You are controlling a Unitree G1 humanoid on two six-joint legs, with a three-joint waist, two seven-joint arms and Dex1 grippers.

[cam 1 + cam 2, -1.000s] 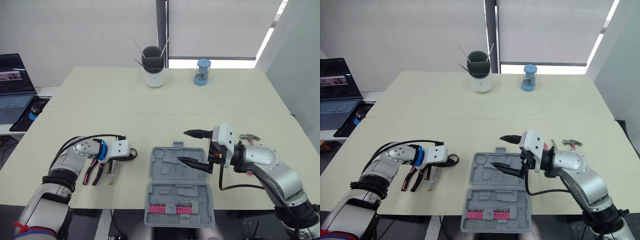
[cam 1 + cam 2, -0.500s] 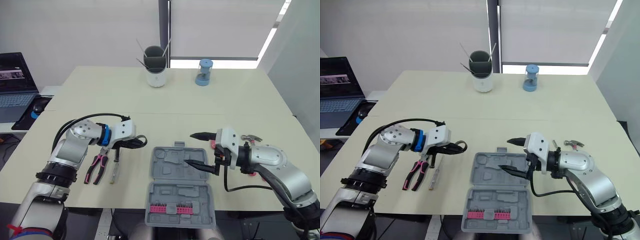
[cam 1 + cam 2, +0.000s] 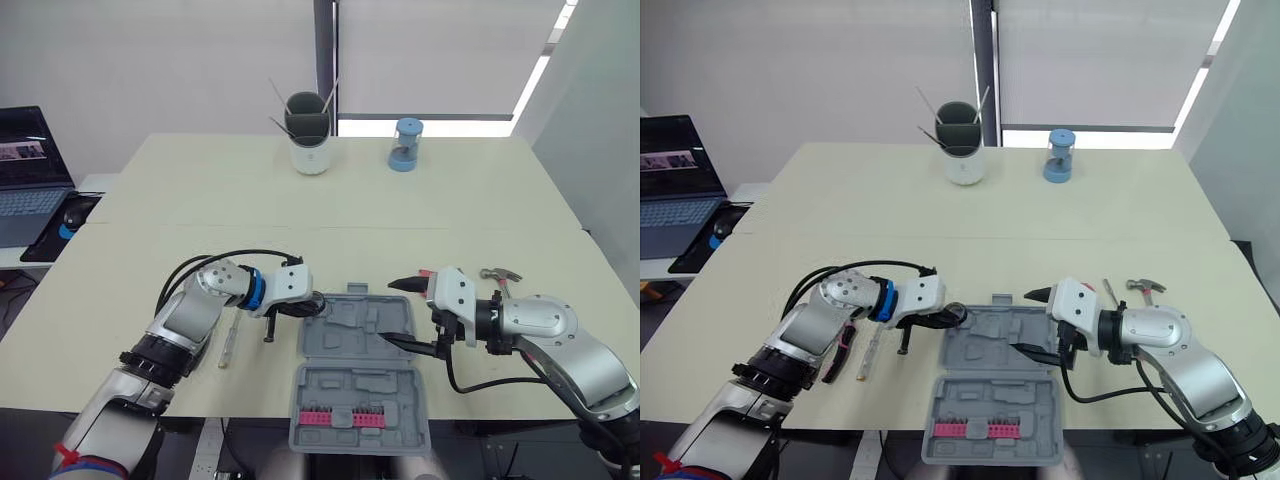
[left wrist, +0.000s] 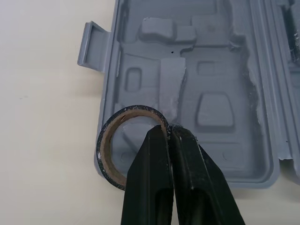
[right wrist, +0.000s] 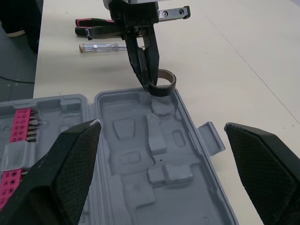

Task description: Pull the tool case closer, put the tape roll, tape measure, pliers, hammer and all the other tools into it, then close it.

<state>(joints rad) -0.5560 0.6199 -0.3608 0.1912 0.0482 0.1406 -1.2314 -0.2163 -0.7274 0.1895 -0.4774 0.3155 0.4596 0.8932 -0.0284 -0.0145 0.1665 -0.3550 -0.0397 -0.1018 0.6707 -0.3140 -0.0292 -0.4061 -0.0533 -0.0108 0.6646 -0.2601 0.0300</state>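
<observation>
Table (image 3: 300, 200): left gripper (image 4: 168, 130) pinches tape roll (image 5: 164, 90), tilted.

1. A cream table (image 3: 200, 200) spanned the middle of the frame.
2. An open grey tool case (image 3: 345, 385) lay at bottom centre, a screwdriver (image 3: 228, 343) at lower left, and a hammer (image 3: 497, 274) at right.
3. A cup (image 3: 308, 150) (holding sticks) and a blue jar (image 3: 404, 145) stood at top centre.

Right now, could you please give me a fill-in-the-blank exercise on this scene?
The left gripper is shut on the ____.
The right gripper, over the tool case, is ____ and holds nothing.
The bit strip in the case is coloured ____.
Missing words: tape roll; open; pink.
</observation>
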